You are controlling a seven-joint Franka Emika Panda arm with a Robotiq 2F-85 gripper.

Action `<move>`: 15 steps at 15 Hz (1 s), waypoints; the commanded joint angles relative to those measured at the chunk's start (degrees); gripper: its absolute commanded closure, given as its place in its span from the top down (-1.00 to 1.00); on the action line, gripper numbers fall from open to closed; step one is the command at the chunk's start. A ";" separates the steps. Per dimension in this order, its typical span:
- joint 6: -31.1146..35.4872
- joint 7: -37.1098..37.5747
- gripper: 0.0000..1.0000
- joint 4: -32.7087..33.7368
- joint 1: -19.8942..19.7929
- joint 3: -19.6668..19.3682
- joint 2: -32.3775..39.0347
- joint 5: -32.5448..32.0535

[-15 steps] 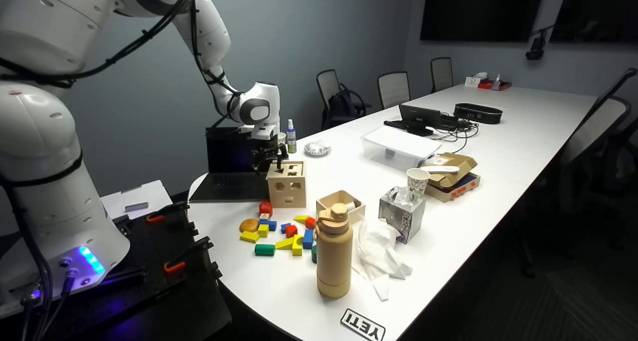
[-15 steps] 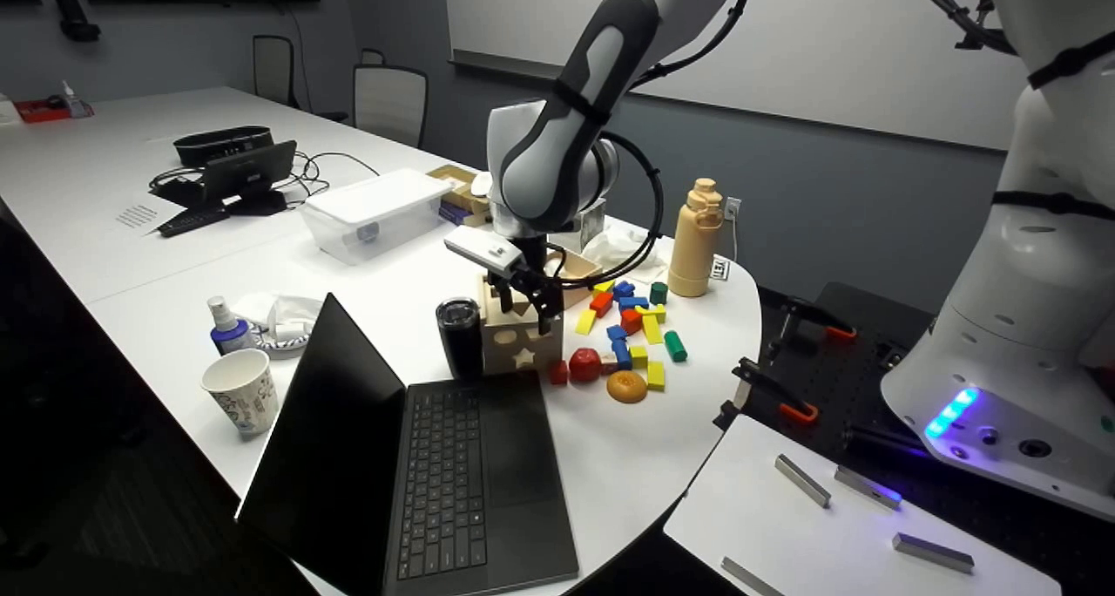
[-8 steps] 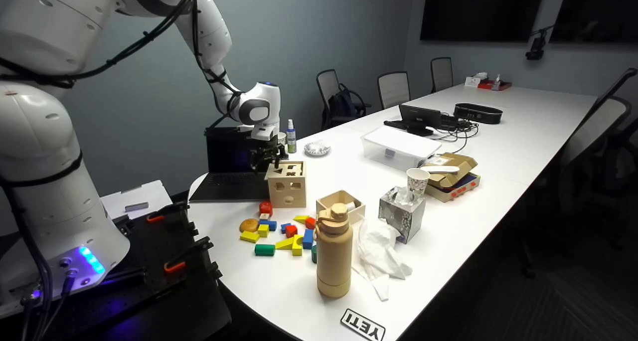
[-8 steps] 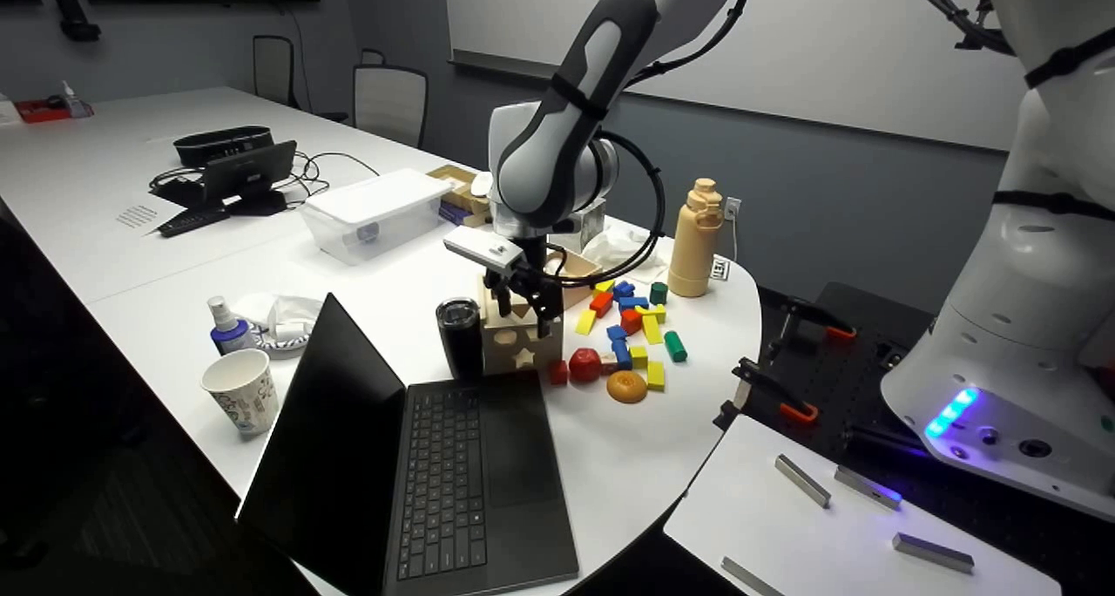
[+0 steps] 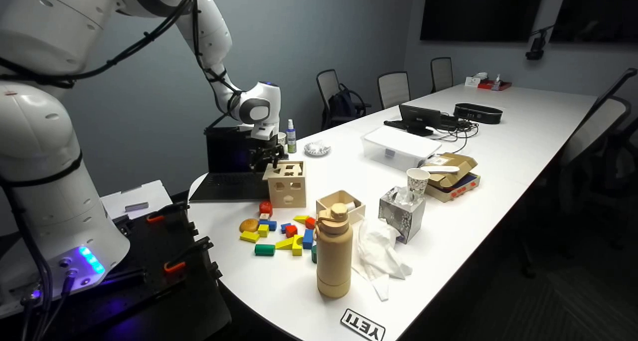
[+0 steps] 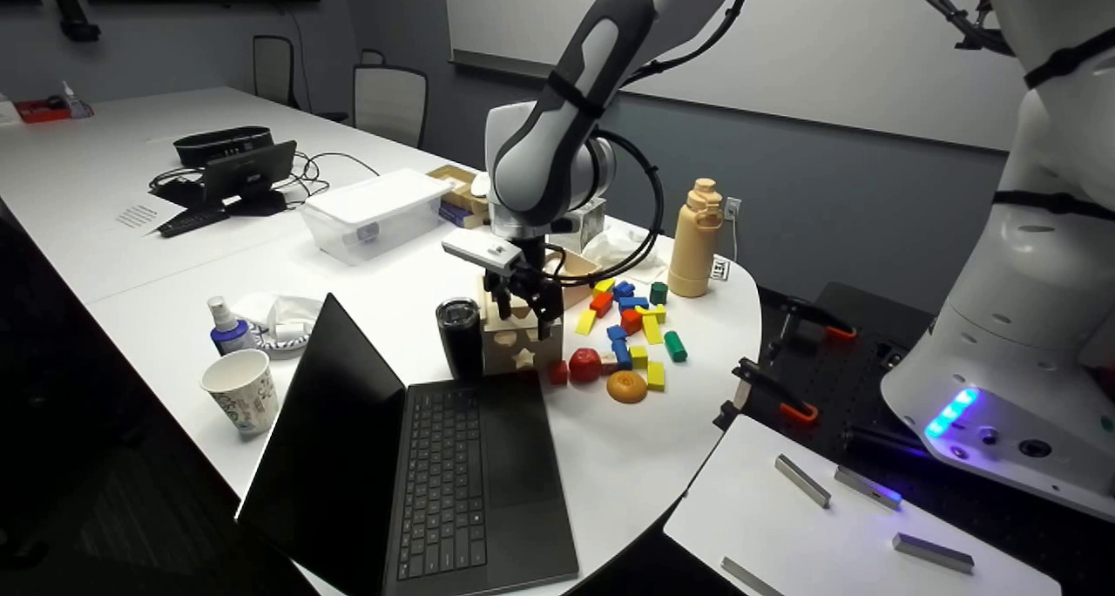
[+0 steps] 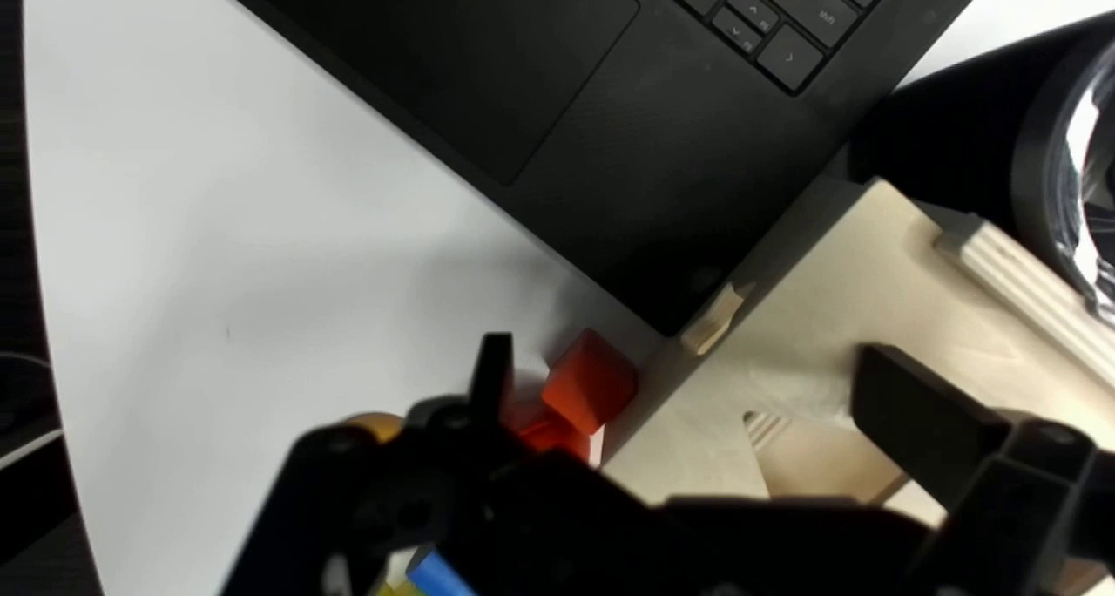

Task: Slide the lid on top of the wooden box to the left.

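Note:
The wooden box [image 5: 275, 197] stands upright on the table with cut-out holes in its faces; it also shows in an exterior view [image 6: 498, 359]. The lid [image 5: 270, 173], a flat light-wood panel, lies on top and juts out past the box's side toward the laptop and blocks. In the wrist view the lid [image 7: 910, 291] shows a hole partly covered by a finger. My gripper [image 7: 697, 382] is open. One finger [image 7: 915, 413] is over the lid at the hole; whether it touches is unclear. The other finger [image 7: 495, 365] is beyond the box's edge, over red blocks. The gripper [image 6: 524, 315] also shows over the box.
An open laptop [image 6: 514, 465] and a black tumbler [image 6: 460, 343] stand close beside the box. A red block [image 7: 592, 382] and several coloured blocks [image 5: 297, 246] lie near it. A wooden tray-like box [image 5: 326, 209] and a tan bottle [image 5: 334, 256] stand further off.
The lid has slid slightly left in an exterior view, so its edge now overhangs the box side. My gripper has moved slightly the same way, staying open.

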 commanded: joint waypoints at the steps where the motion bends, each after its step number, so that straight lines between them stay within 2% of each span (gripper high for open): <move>1: -1.71 -2.59 1.00 1.27 -0.99 2.12 1.67 2.98; 6: -0.81 -4.30 1.00 0.64 -1.36 3.52 2.83 6.00; 15: 0.27 -5.26 1.00 0.28 -1.30 4.29 2.76 7.79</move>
